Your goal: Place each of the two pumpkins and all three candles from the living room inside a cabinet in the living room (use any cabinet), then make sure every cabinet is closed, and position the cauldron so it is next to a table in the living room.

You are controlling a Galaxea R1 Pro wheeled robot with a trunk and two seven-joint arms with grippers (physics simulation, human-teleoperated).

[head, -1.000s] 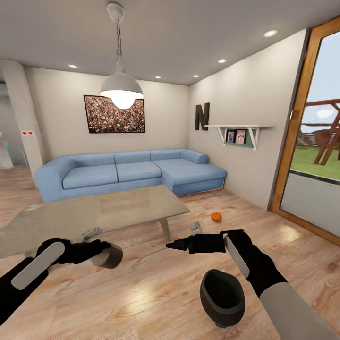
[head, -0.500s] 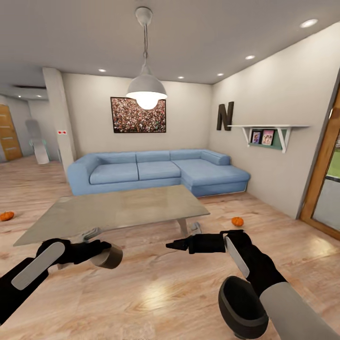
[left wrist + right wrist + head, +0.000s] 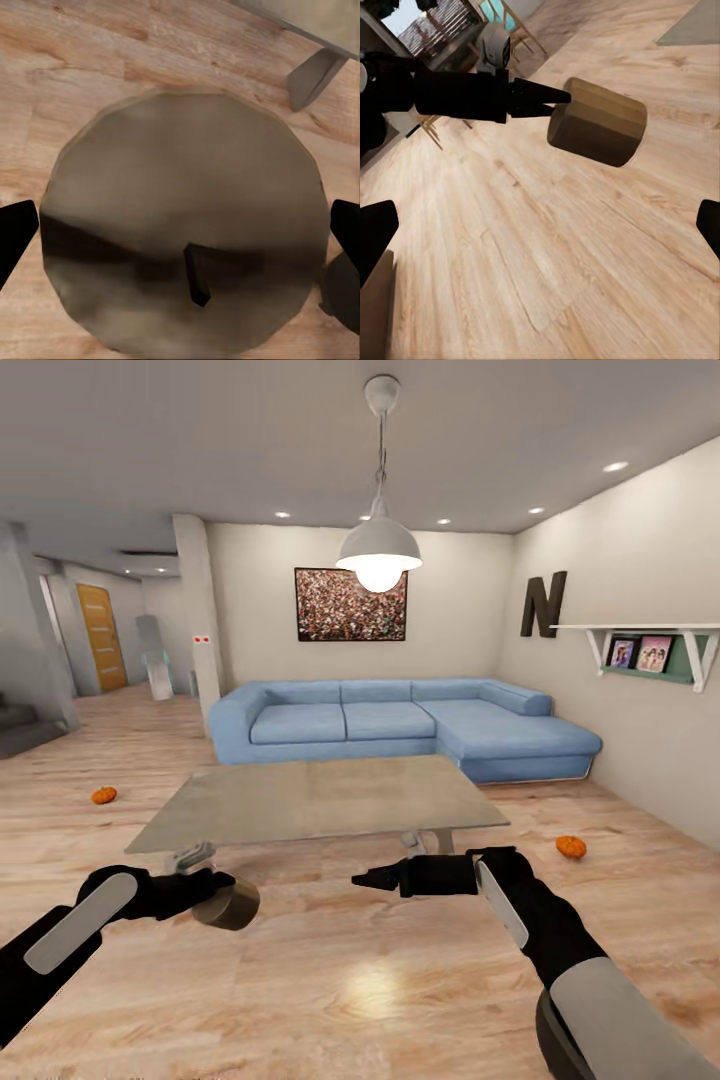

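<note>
Left gripper (image 3: 225, 895) is clamped on a tan candle (image 3: 228, 907) – right gripper (image 3: 362, 880) is spread wide, empty, near the table (image 3: 320, 800).

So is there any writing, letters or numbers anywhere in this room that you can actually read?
"N": one big dark letter mounted on the right-hand wall, just left of the shelf.
Framed pictures on that shelf: too small to tell if they carry words.
Wall picture above the sofa: speckled pattern, no readable text.
Small red marks on the pillar: too small to read.

Blue sofa (image 3: 400, 722), lit pendant lamp (image 3: 379, 550), wood floor (image 3: 350, 980)
</note>
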